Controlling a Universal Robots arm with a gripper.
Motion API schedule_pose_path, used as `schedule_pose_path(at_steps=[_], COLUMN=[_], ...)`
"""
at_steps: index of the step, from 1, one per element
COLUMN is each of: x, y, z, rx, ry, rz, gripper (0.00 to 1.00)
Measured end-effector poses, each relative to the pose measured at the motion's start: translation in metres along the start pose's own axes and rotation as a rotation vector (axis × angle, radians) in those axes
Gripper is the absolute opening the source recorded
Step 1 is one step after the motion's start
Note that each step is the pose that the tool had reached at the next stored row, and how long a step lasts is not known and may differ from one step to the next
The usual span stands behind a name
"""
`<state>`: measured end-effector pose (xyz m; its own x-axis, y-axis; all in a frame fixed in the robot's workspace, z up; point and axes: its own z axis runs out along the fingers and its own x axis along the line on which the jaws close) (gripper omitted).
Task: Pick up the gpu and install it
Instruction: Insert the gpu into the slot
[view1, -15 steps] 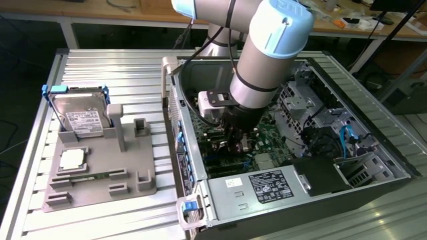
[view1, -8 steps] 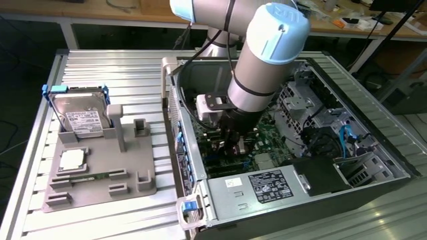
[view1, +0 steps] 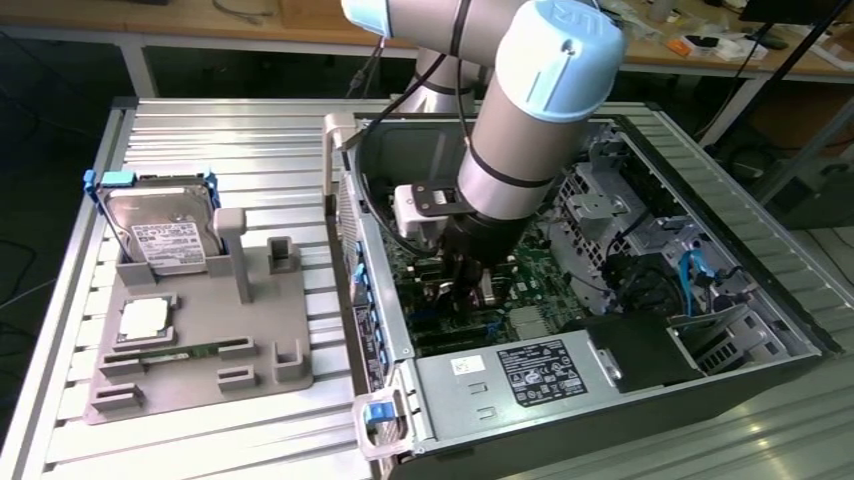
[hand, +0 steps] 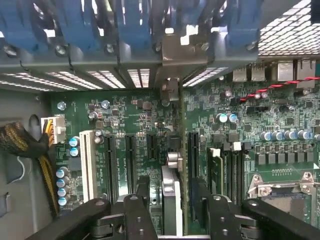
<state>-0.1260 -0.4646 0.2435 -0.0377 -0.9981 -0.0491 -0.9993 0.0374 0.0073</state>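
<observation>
Standing edge-up in a motherboard slot, the gpu lies directly between the spread, empty fingers of the gripper, its length running toward the case's rear brackets.

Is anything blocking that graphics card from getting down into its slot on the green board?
Nothing visible does. The gpu stands edge-on on the motherboard among the slots, between the fingers of the open gripper, with a gap on each side. Whether it is fully seated cannot be told.
</observation>
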Motion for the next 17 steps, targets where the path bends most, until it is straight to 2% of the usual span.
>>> schedule_pose_path(at_steps=[3,13,15,16,17], x=[-0.001,-0.002,-0.002,-0.002,-0.002], y=[0.0001,0.0005,0.0005,0.0005,0.0005], z=[-0.0084,-0.0316,-0.0314,-0.0314,-0.0315], rx=[0.0049,0.0329,0.0336,0.0337,0.0336], ry=[0.0000,0.0021,0.0017,0.0016,0.0017], rz=[0.000,-0.002,-0.002,-0.002,-0.002], gripper=[0.47,0.47,0.45,0.38,0.38])
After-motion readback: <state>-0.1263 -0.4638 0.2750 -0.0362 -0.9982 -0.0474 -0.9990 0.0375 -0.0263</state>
